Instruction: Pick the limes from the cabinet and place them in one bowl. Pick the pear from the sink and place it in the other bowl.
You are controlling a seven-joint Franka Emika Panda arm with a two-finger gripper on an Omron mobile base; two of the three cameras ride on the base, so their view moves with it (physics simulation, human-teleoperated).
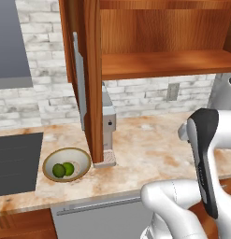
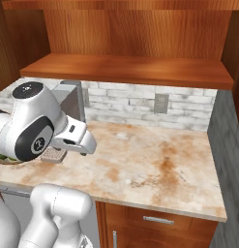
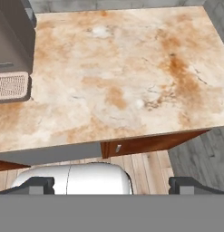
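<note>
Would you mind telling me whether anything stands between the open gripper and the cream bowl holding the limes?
Yes. In the left base view the tall cabinet door hangs open beside the cream bowl, with the grey machine behind it; both limes already lie in that bowl. The gripper looks down over the counter, fingers wide apart.

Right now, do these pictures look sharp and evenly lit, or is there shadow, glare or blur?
Left base view: flat light, the cabinet door shading the cream bowl's side. Right base view: soft shadow under the shelf, no glare. Hand view: countertop slightly soft, evenly lit.
</note>
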